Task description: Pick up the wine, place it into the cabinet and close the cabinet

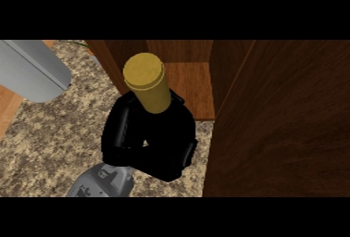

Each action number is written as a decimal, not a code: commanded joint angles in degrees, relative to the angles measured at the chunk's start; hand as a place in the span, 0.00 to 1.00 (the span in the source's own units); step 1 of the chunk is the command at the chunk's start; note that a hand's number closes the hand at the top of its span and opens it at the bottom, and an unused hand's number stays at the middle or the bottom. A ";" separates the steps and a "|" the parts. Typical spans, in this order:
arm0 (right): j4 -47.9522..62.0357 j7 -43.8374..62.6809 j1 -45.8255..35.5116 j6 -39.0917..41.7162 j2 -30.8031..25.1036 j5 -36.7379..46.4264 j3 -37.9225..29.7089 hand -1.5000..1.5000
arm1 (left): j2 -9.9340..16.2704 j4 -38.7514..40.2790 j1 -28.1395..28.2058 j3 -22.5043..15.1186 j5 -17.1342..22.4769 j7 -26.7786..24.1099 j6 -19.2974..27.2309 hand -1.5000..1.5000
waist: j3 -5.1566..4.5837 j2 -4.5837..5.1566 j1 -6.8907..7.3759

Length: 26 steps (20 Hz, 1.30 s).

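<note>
The wine bottle, with a yellow cap and neck, stands upright in the middle of the head view. My left hand is shut on it, black fingers curled round its dark body and hiding most of it. The grey forearm comes in from the lower edge. Right behind the bottle is the cabinet's wooden shelf, with the bottle's neck in front of its left part. The cabinet's dark wooden door stands open at the right, close beside my hand. My right hand does not show.
A large grey rounded cylinder fills the upper left corner. The speckled stone counter spreads left of and below the hand. A strip of light wood runs along the far left edge.
</note>
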 commanded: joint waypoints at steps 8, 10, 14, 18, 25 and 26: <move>-4.42 0.18 1.59 1.72 -1.04 -4.30 -3.39 0.00 | -0.05 13.17 -10.00 -2.35 1.12 -5.25 8.77 1.00 | 0.00 0.09 -0.09; -7.96 3.66 2.44 1.20 -0.86 -3.52 -0.71 0.00 | -0.05 14.26 -13.88 -4.84 1.20 -3.66 13.44 1.00 | -0.01 0.02 -0.31; -7.99 1.53 4.85 2.21 -0.55 -4.64 -1.61 0.00 | -0.05 13.61 -13.45 -3.81 0.68 -2.34 12.91 1.00 | 0.00 -0.02 -0.07; -7.68 2.14 2.43 3.10 -2.26 -8.46 -5.95 0.00 | -0.05 18.26 -12.09 -3.91 5.05 -9.26 13.06 1.00 | 0.00 0.04 -0.24; -5.18 3.02 -0.47 0.81 0.17 -1.92 -0.48 0.00 | -0.05 24.42 -14.46 -5.32 14.46 -17.46 16.14 1.00 | -0.04 0.15 -0.47; -6.34 3.35 0.81 1.56 -0.66 -4.48 -2.59 0.00 | -0.05 22.85 -14.32 -3.57 12.95 -14.36 15.54 1.00 | -0.02 0.06 -0.17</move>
